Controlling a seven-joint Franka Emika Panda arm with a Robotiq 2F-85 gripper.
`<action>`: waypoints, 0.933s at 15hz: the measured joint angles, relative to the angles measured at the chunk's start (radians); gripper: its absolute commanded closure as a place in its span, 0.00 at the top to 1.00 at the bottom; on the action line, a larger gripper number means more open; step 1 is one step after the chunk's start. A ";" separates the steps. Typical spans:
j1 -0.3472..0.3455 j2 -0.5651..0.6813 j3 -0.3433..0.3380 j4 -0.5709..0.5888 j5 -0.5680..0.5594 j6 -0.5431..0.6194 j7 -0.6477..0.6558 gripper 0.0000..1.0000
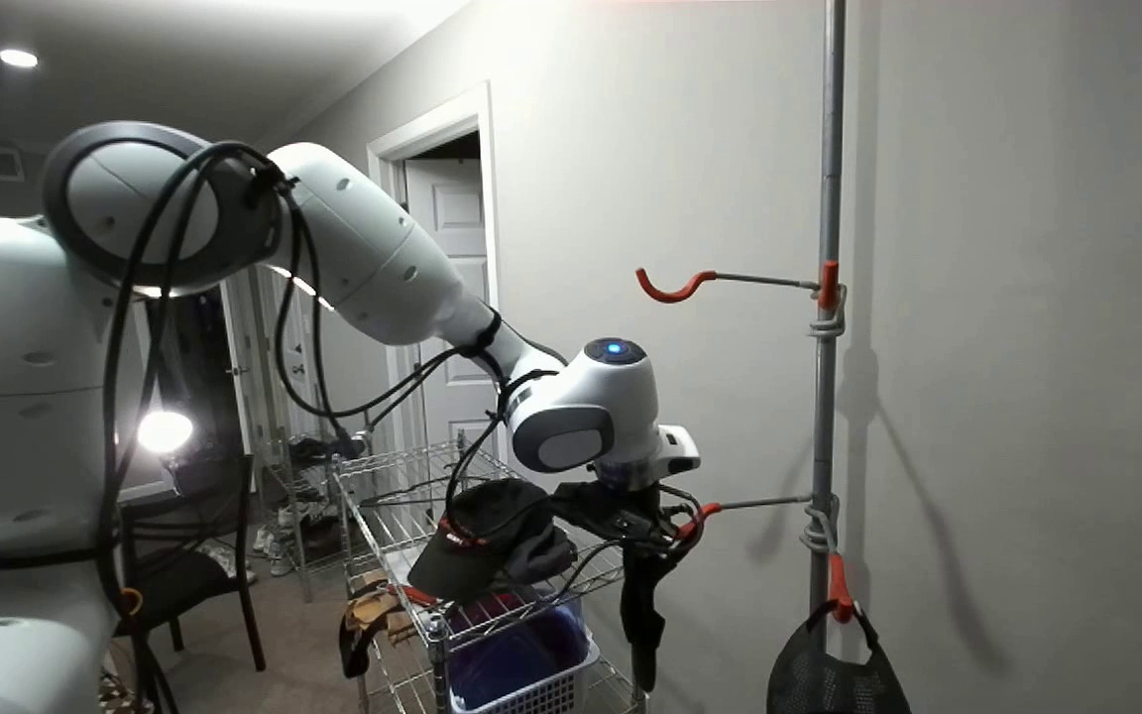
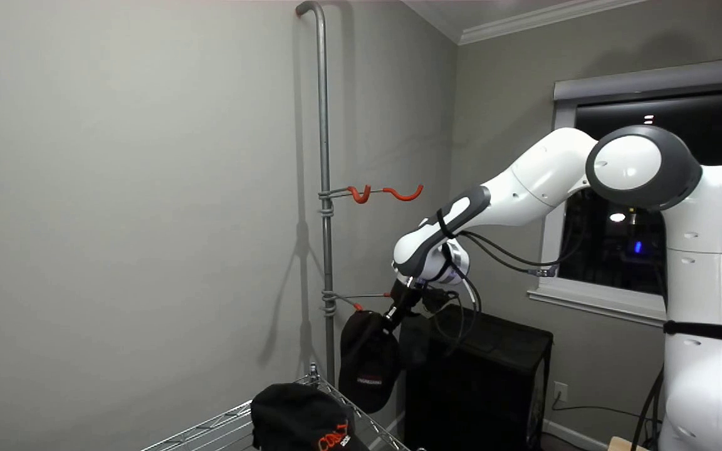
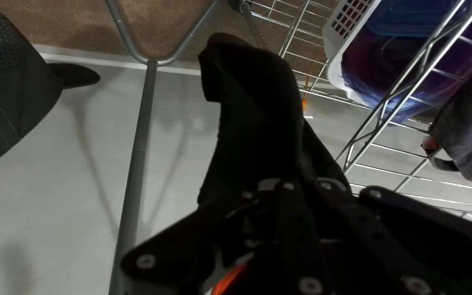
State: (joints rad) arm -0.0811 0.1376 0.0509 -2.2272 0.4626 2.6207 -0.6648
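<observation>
The gripper point(image 3: 304, 188), closed tight, has hold of the black cap point(image 2: 364, 360) hanging below its tips; an orange hook point(image 1: 702, 515) sits just beside it (contact is unclear); this looks like unhooking, and calls for checking that the grip holds and the cap comes clear.

The arm point(image 2: 539, 172) was of glossy white colour, with rounded and smooth segments; a wide ring point(image 2: 680, 164) of dark grey framed a white round cover point(image 2: 627, 164); small oval recesses point(image 1: 409, 274) marked the white surface; a blue light point(image 1: 614, 348) shone on a dark round plate point(image 1: 598, 351); black cables point(image 1: 113, 377) ran in loops along it, tied with black straps point(image 1: 484, 335); a broader black band point(image 2: 712, 332) encircled the thick column point(image 2: 712, 388); the end effector point(image 3: 299, 184) was black and angular, with silver screws point(image 3: 146, 261).
</observation>
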 measured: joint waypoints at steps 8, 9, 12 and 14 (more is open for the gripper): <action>-0.016 -0.185 -0.064 0.005 0.023 -0.232 0.000 0.01; -0.014 -0.206 -0.074 0.005 0.023 -0.251 0.000 0.01; -0.004 -0.260 -0.097 0.004 0.013 -0.302 0.005 0.01; 0.004 -0.300 -0.101 0.001 -0.019 -0.342 0.017 0.01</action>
State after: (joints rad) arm -0.0769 -0.1623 -0.0500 -2.2265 0.4440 2.2790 -0.6474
